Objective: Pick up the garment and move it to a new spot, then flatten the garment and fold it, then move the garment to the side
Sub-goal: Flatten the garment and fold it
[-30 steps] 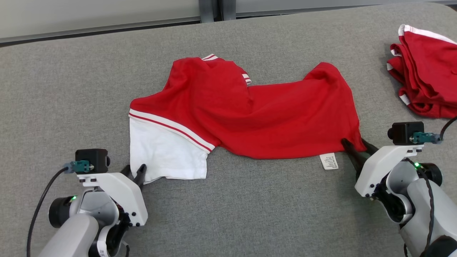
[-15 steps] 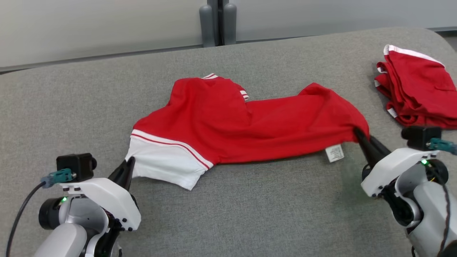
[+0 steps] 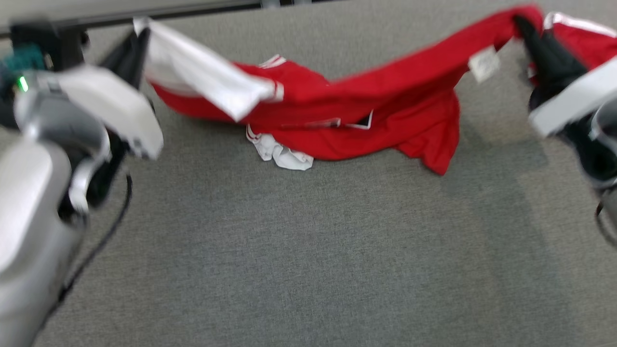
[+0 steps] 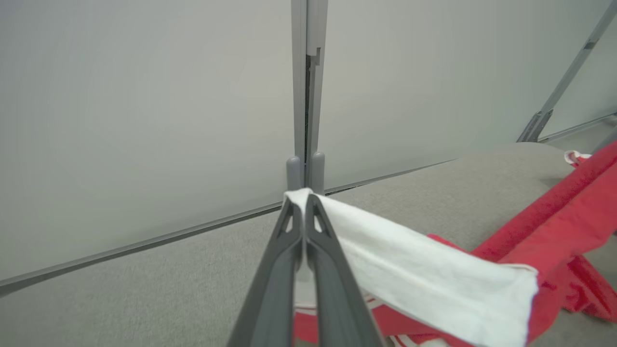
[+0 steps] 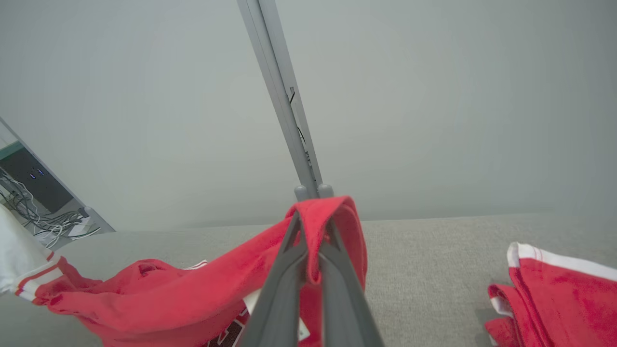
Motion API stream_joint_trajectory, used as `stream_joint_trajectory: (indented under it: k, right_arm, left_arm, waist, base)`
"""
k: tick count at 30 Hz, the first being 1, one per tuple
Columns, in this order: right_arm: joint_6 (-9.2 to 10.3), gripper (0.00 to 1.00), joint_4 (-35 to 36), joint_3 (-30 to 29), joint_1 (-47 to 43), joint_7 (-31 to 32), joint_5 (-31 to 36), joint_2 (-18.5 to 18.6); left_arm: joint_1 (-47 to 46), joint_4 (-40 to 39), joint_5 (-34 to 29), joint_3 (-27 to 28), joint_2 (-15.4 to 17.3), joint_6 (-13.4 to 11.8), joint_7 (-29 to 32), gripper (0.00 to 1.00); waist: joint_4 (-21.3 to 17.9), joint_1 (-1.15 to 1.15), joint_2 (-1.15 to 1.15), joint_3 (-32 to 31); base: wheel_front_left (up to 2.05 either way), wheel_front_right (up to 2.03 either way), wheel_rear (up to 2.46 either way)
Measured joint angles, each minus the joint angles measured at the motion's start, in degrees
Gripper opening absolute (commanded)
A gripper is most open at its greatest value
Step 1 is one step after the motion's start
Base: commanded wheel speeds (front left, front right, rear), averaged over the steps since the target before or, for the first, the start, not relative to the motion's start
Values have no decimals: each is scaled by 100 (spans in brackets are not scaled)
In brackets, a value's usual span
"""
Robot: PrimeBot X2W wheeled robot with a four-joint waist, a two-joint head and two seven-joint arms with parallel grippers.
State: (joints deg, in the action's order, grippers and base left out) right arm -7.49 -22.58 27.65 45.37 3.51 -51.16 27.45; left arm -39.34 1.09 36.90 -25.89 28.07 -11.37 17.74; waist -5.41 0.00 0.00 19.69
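The garment (image 3: 366, 101) is a red shirt with a white sleeve and striped trim, stretched in the air between both arms, its middle sagging onto the grey table. My left gripper (image 3: 137, 33) is shut on the white sleeve corner (image 4: 409, 270) at the upper left of the head view; in the left wrist view, the left gripper (image 4: 301, 200) pinches white cloth at its tips. My right gripper (image 3: 523, 24) is shut on the red hem near a white label (image 3: 483, 64). The right wrist view shows the right gripper (image 5: 313, 217) with the red cloth (image 5: 193, 294) draped over its tips.
A second red garment (image 5: 559, 289) with white trim lies folded on the table at the far right, close behind my right gripper. The grey table (image 3: 308, 250) stretches wide toward me. A pale wall with a grey post (image 4: 306, 96) stands behind the table's far edge.
Both grippers closed on the garment's near corners and lifted it up and away from me. The shirt left its flat spread and now hangs between them. The head camera also shifted.
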Motion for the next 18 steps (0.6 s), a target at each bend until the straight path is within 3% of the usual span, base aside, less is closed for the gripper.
stream_joint_trajectory:
  k: [6, 11, 18]
  right_arm:
    - [0, 0, -131, 91, 1688, 247, -430, 321]
    - [0, 0, -558, 142, 3241, 181, -779, 411]
    - [0, 0, -1122, 281, 4494, -318, -979, 344]
  left_arm:
    - [-2264, 1068, -261, -43, -222, 469, 216, 0]
    - [-4223, 2303, -471, 66, -515, 767, -81, 0]
    - [-5762, 3609, -575, 255, -799, 894, -800, 0]
  waist:
    - [29, 0, 0, 727]
    - [51, 0, 0, 1370]
    - [11, 0, 0, 1618]
  base:
    - [0, 0, 0]
    - [0, 0, 0]
    - [0, 0, 0]
